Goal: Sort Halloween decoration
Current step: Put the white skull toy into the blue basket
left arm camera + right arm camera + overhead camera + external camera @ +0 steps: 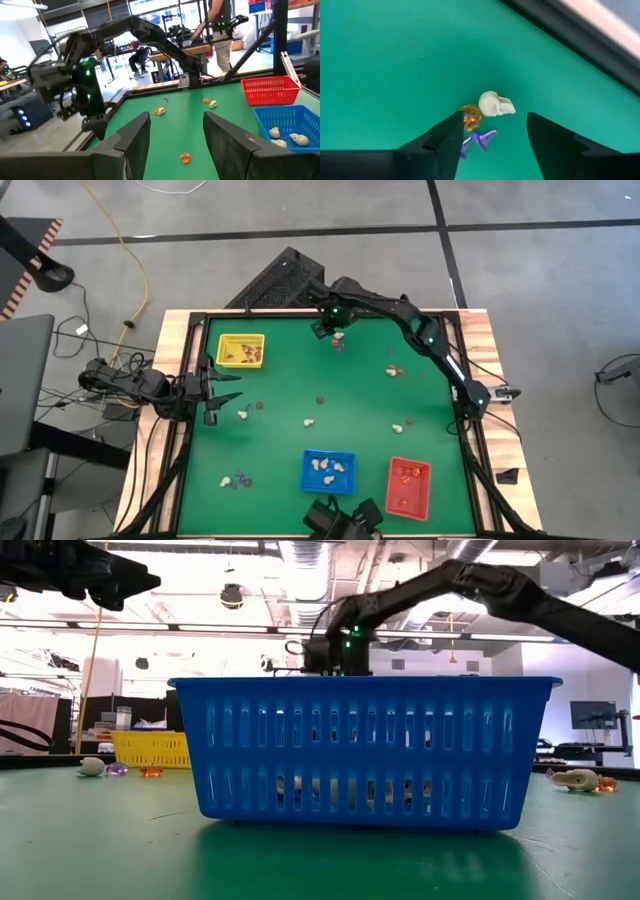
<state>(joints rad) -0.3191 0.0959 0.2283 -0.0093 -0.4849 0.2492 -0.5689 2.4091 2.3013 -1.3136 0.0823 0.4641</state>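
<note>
Hovering wide over skull (495, 105), orange bead (471, 117) and purple trinket (479, 140), upper centre: right gripper (490, 142). Left gripper (175, 137) wide, empty, left edge. No readable writing.

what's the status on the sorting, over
Right gripper open, poised above a cream trinket, orange and purple ones beside it. Left gripper open, waiting at table's left edge. Nothing blocking.

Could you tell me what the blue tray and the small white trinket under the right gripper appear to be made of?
Blue tray: likely moulded plastic, given its uniform colour, slotted walls and slight sheen. White trinket: probably matte plastic or resin, with a smooth, skull-like moulded shape; the exact material is unclear. The open right gripper hovers over it.
</note>
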